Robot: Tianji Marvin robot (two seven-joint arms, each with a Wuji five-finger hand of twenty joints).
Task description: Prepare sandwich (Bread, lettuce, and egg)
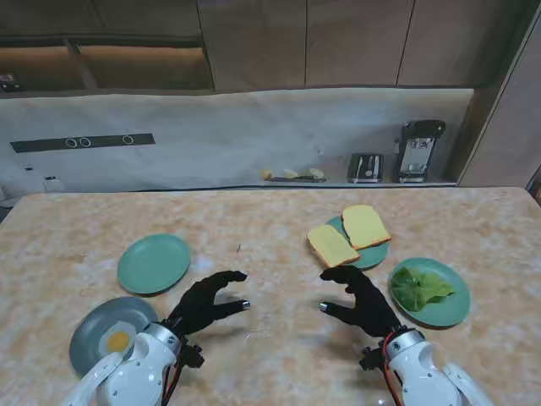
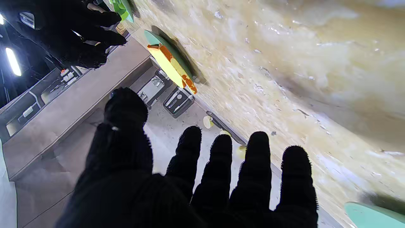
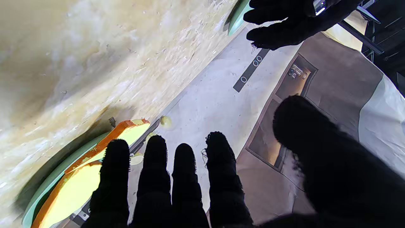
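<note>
Both black-gloved hands are seen above the beige marbled tabletop (image 1: pixel 270 211), with nothing held. The left hand (image 1: pixel 205 301) is spread with fingers apart and lightly curled; the right hand (image 1: pixel 362 298) is likewise open, fingers loosely curved.

Two square slices of pale toasted bread (image 1: pixel 348 234) are found overlapping on a small teal plate (image 1: pixel 372 256), just beyond the right hand. A crumpled green lettuce leaf (image 1: pixel 420 288) lies on a second teal plate (image 1: pixel 448 315) to the right of that hand. A fried egg with yellow yolk (image 1: pixel 115 340) rests on a grey plate (image 1: pixel 89 326) near the left forearm. An empty teal plate (image 1: pixel 154 263) lies beyond the left hand.

Risks are judged as follows. The nearer slice overhangs the plate rim, so a pinch at its edge could tip it onto the tabletop or drag the plate. As the slices overlap, both could be lifted or shifted together. The lettuce is thin and limp, and could slip from gloved fingertips. The egg is flat against its plate and could be torn or folded if scraped.
</note>
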